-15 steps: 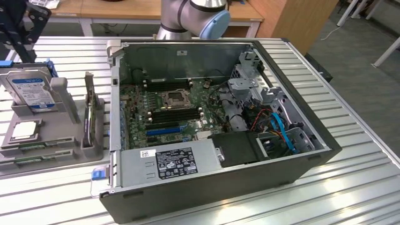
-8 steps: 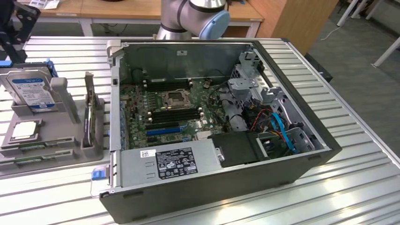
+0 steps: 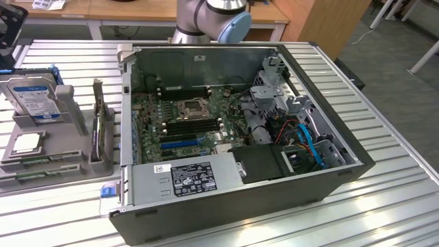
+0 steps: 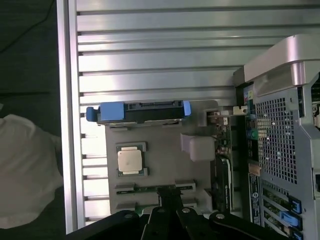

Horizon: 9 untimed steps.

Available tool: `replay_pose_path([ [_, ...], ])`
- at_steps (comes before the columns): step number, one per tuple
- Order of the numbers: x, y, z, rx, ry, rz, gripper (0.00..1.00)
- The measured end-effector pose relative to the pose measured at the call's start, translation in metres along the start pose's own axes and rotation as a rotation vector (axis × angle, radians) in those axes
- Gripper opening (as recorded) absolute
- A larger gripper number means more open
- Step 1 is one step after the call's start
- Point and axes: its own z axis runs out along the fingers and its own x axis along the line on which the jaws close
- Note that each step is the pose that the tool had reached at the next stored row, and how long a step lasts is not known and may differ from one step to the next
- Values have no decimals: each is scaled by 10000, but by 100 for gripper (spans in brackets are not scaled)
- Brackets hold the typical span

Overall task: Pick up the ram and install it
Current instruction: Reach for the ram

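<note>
While the parts wait in a grey tray [image 3: 69, 154] by the tabletop's [image 3: 384, 195] edge at the exterior view's left, each keeps its own seat. The hard drive [image 3: 34, 100] stands upright in a cradle and a processor [image 3: 28, 142] lies flat in a pocket. The ram [image 3: 31, 160] rests in a narrow groove toward the tabletop's near edge, with a second stick [image 3: 31, 175] in the next groove. That seating likely holds the thin board steady and leaves its long sides free for a pinch.

In the wrist view the claw [image 4: 168, 196] hangs over the middle of the ram, its fingers pressed together and pinching nothing. Whether the tips touch the board I cannot tell.

An expansion card [image 3: 102, 126] stands on edge at the tray's side nearest the computer case [image 3: 226, 221]. The case lies on its side in the middle of the tabletop with its panel off. This turns the black memory slots [image 3: 192, 126] upward, which I judge suits a straight push down. The slots look empty, and the ram is not yet picked up. The arm [image 3: 209, 15] rises beyond the case's far wall.
</note>
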Motion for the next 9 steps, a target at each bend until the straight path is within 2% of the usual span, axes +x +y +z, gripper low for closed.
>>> replay_pose_path([
  [9,14,-12,-1,-1,0,-1,10],
])
